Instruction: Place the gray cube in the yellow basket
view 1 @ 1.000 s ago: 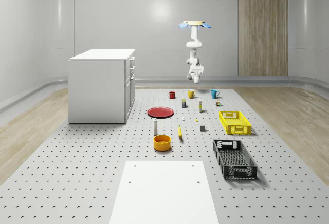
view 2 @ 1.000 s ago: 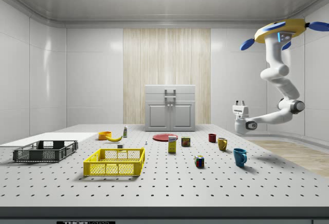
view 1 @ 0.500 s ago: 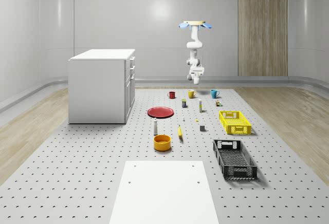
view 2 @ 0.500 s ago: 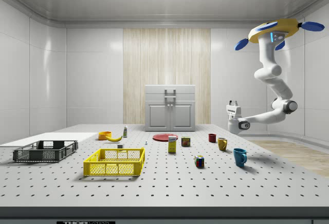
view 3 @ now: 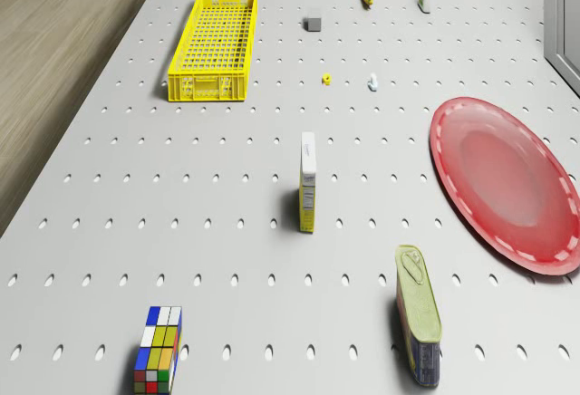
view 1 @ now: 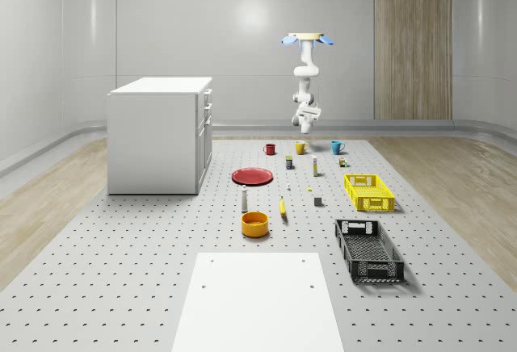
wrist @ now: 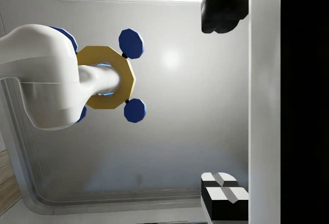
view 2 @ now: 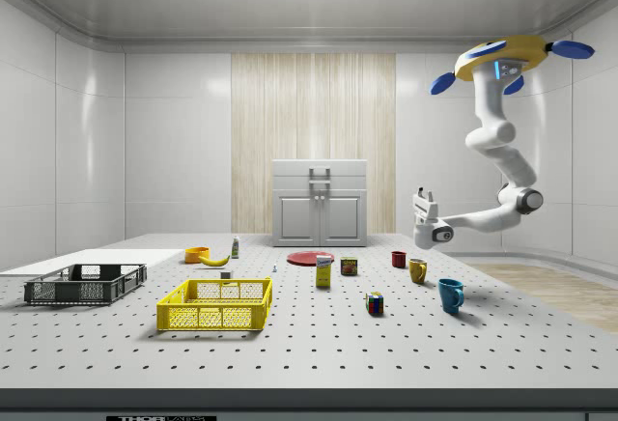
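Observation:
The gray cube (view 1: 318,201) (view 3: 314,23) is small and sits on the perforated table, just beside the yellow basket (view 1: 369,192) (view 3: 214,43) (view 2: 214,304), toward the whole-scene view's left. The drone (view 1: 306,39) (view 2: 502,59) hovers high over the table's far end, near the mugs. Its white arm hangs down and bends forward. The gripper (view 2: 422,194) (view 1: 306,111) (wrist: 224,106) points upward, open and holding nothing, in the air roughly above the yellow mug (view 2: 417,269). It is far from the cube and the basket.
A red plate (view 1: 253,176) (view 3: 507,182), a small upright box (view 3: 308,182), a can (view 3: 418,324) and a Rubik's cube (view 3: 159,350) lie between the drone and the basket. A black basket (view 1: 368,249), an orange bowl (view 1: 254,224), a banana (view 1: 283,207) and a white cabinet (view 1: 160,134) stand farther off.
The drone and arm have shifted toward the side view's left, with the gripper a little higher. The cube and basket have not moved.

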### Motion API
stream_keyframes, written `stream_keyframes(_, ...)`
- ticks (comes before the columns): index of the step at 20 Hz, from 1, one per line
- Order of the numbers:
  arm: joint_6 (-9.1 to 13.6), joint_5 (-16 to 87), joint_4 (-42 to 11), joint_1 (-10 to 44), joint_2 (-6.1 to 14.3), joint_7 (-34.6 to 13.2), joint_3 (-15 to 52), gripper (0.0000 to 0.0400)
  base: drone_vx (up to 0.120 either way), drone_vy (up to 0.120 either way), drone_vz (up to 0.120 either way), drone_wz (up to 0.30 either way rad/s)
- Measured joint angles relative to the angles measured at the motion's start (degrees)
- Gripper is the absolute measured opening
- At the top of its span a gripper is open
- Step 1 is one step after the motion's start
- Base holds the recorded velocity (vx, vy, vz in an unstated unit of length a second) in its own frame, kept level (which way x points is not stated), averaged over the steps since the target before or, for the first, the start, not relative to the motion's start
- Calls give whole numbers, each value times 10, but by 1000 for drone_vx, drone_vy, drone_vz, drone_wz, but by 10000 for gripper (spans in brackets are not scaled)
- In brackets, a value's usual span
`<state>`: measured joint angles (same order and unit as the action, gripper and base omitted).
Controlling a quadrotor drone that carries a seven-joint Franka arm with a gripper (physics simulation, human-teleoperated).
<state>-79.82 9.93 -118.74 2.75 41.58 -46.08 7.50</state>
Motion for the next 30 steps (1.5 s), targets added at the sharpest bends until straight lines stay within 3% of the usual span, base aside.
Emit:
stream_keyframes(7,-10,212,-58,48,15,-33,146,400,120,0,0,0)
stream_keyframes(10,-18,376,-135,89,32,-68,250,400,120,0,0,0)
stream_keyframes(13,-18,570,-244,149,56,-126,359,400,120,0,-120,0)
stream_keyframes(17,16,804,-375,262,88,-227,477,400,120,0,-120,0)
stream_keyframes(20,56,918,-428,354,111,-296,538,400,120,0,-120,0)
stream_keyframes(25,108,1007,-462,466,143,-371,596,400,120,0,-120,0)
stream_keyframes(30,128,1033,-470,524,168,-409,624,400,120,0,-120,0)
